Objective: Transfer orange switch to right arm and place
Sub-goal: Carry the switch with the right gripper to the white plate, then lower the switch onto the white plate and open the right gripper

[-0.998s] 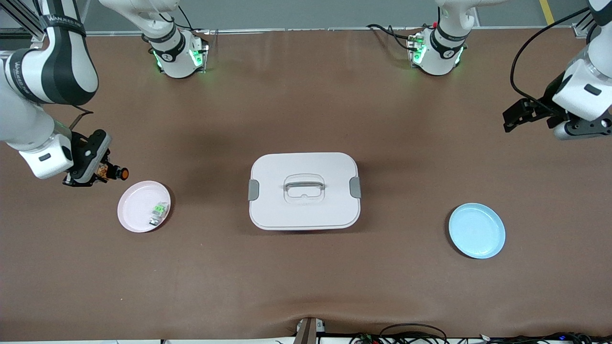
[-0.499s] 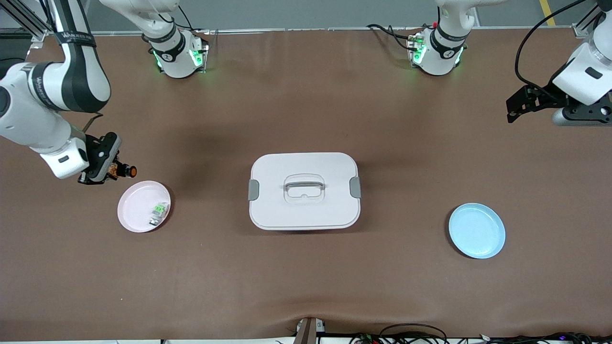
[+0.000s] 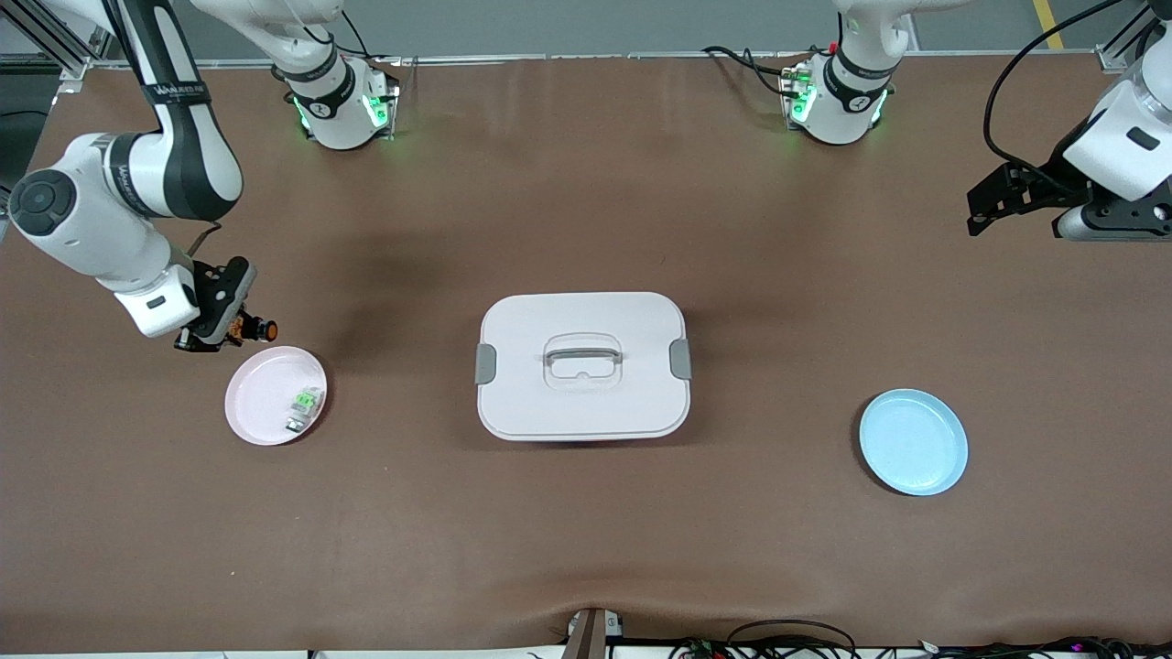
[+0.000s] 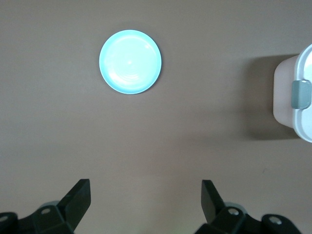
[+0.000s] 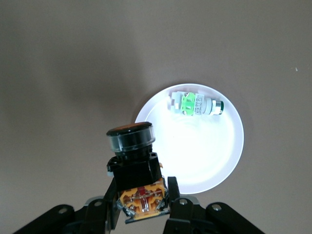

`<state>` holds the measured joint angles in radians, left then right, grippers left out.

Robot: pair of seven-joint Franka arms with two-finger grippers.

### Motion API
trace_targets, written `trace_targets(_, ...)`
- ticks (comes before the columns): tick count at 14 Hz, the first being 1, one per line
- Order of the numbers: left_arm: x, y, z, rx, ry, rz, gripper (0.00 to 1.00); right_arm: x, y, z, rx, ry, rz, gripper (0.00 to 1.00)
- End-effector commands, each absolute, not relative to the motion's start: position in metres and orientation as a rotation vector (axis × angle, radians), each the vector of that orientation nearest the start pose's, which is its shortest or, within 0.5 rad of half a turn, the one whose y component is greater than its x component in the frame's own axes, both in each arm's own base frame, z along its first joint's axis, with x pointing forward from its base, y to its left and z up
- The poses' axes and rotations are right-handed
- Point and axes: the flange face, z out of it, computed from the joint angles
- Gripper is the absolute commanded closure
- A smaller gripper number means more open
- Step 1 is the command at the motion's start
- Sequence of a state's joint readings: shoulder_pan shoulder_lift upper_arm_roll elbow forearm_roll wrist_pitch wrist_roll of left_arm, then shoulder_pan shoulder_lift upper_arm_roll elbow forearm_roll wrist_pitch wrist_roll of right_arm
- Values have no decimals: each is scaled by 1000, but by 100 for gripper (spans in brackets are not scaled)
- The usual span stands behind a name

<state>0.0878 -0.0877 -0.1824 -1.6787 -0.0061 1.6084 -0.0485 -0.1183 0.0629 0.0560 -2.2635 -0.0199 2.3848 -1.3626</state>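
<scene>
My right gripper (image 3: 240,328) is shut on the orange switch (image 3: 259,328), a stubby black cylinder with an orange base, and holds it well above the table at the rim of the pink plate (image 3: 261,407). In the right wrist view the switch (image 5: 134,161) sits between my fingers over the plate's edge (image 5: 229,161). A small green-and-clear part (image 3: 304,407) lies in the pink plate; it also shows in the right wrist view (image 5: 194,104). My left gripper (image 3: 993,203) is open and empty, up in the air at the left arm's end of the table; that arm waits.
A white lidded box (image 3: 582,366) with a grey handle stands mid-table; its corner shows in the left wrist view (image 4: 297,100). A light blue plate (image 3: 913,442) lies toward the left arm's end and shows in the left wrist view (image 4: 130,61).
My right gripper has carried the orange switch toward the table's middle and closer to the pink plate's rim. My left gripper rose slightly, then held still.
</scene>
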Motion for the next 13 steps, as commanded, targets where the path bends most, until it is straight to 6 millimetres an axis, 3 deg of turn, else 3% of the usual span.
trace_targets(1, 526, -54, 625, -3155, 46, -20, 0, 530, -49, 323, -2533, -1987, -53, 100)
trace_targets(13, 524, -55, 623, -3166, 44, -5, 0, 563, -81, 252, -2546, -2018, -109, 100)
